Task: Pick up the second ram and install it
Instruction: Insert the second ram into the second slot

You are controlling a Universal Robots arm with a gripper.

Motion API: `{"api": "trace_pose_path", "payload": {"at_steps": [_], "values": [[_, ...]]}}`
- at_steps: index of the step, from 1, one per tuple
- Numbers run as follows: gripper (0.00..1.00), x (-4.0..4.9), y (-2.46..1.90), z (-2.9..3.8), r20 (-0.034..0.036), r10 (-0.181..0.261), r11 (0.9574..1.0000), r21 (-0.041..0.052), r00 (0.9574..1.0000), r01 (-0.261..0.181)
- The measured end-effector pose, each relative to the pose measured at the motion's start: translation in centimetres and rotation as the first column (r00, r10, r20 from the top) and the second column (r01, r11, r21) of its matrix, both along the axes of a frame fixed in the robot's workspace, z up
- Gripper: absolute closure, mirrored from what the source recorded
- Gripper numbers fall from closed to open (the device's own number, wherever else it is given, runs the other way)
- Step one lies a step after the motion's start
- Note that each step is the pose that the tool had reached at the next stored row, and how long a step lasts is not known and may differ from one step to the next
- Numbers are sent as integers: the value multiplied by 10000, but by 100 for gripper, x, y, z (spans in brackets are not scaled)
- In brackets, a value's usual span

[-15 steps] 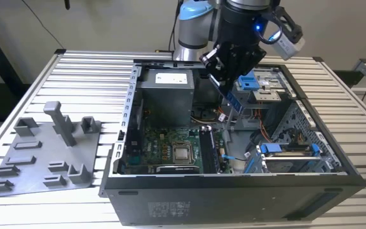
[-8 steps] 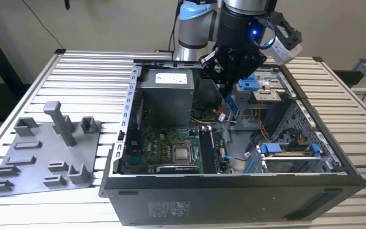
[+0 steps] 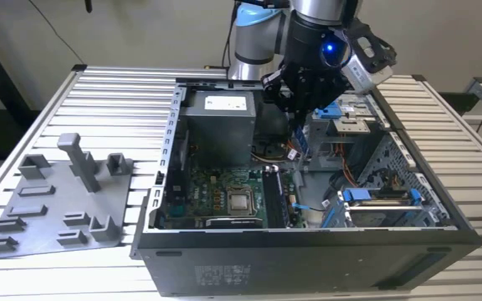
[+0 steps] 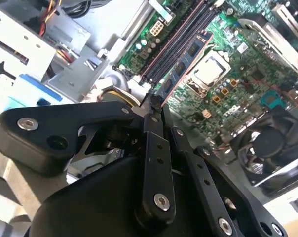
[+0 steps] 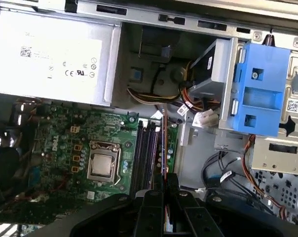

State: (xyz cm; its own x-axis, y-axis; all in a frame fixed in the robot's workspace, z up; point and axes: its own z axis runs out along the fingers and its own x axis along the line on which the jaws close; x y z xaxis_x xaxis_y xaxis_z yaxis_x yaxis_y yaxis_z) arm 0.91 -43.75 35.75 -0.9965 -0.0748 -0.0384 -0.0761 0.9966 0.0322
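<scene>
Tool [image 4: 156, 106] around one ram [image 4: 181, 69]

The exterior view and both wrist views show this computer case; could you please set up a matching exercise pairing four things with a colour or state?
Things:
1. second ram
2. grey tray
3. drive bracket
4. processor socket

States:
A. bright blue plastic
B. lies outside the case on the slatted table
C. clamped in the gripper above the memory slots
D. bare silver square on the green board

Pairs: 1-C, 2-B, 3-A, 4-D
</scene>
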Motion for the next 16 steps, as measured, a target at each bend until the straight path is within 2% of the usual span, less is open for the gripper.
{"api": "trace_pose_path", "payload": {"at_steps": [2, 5, 9, 13, 16], "values": [[86, 0, 0, -11, 0, -360, 9994, -1, 9994, 360], [86, 0, 0, -27, 0, -903, 9959, 1, 9959, 903], [86, 0, 0, -46, 0, -1628, 9867, 0, 9867, 1628], [86, 0, 0, -66, 0, -2317, 9728, 1, 9728, 2317], [86, 0, 0, -68, 0, -2367, 9716, -4, 9716, 2367]]}}
